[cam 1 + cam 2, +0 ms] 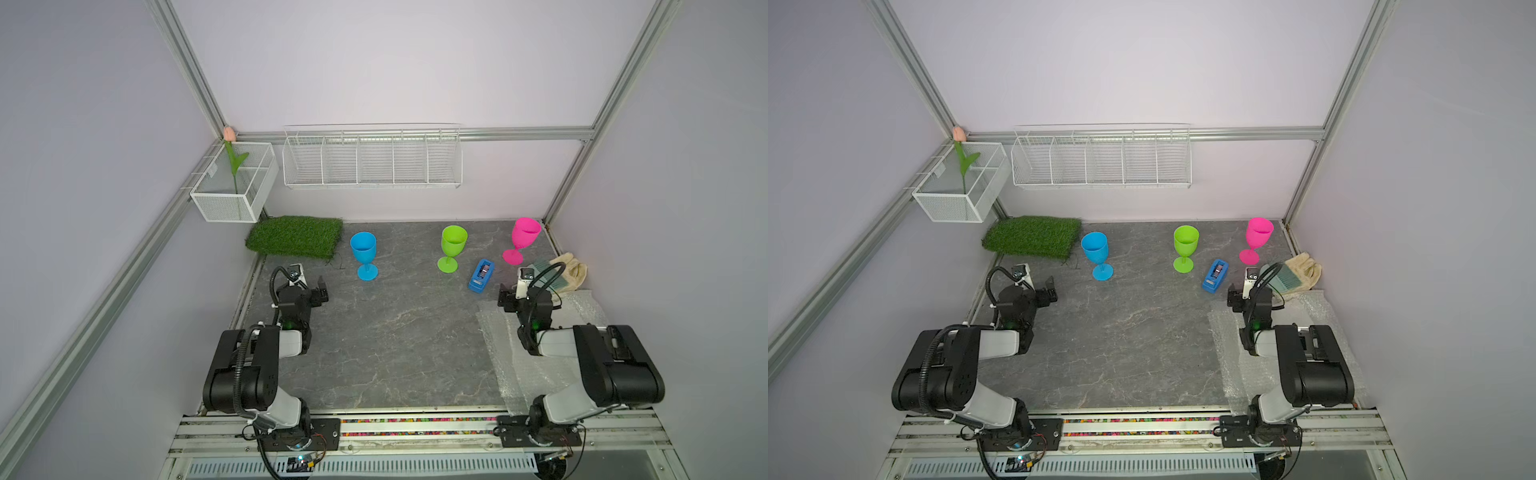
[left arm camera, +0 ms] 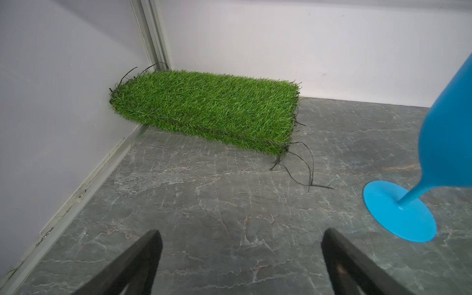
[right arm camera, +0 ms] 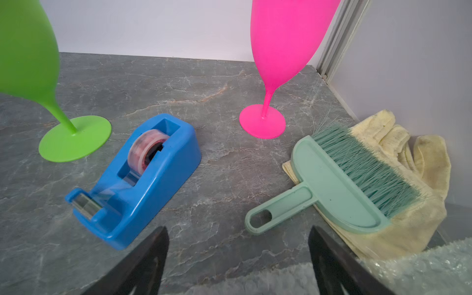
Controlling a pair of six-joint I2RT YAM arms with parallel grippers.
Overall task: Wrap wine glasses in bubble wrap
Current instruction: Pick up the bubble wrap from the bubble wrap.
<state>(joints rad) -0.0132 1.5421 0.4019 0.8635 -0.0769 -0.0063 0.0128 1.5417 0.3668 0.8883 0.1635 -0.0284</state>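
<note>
Three wine glasses stand upright in a row near the back wall: a sky-blue one (image 1: 363, 249) (image 1: 1096, 249) (image 2: 447, 140), a lime-green one (image 1: 454, 243) (image 3: 25, 51) and a hot-pink one (image 1: 524, 235) (image 3: 283, 38). Clear bubble wrap (image 1: 494, 332) (image 3: 421, 265) lies flat at the front right, under my right arm. My left gripper (image 1: 305, 282) (image 2: 242, 232) hangs open over bare tabletop, short of the blue glass and to its left. My right gripper (image 1: 525, 291) (image 3: 238, 229) is open and empty above the wrap's far edge, short of the pink glass.
A blue tape dispenser (image 1: 482, 276) (image 3: 143, 178) sits between the green and pink glasses. A teal brush (image 3: 339, 184) lies on a beige glove (image 3: 408, 153) at the right wall. A grass mat (image 1: 295, 237) fills the back left corner. Wire baskets (image 1: 372, 160) hang on the wall.
</note>
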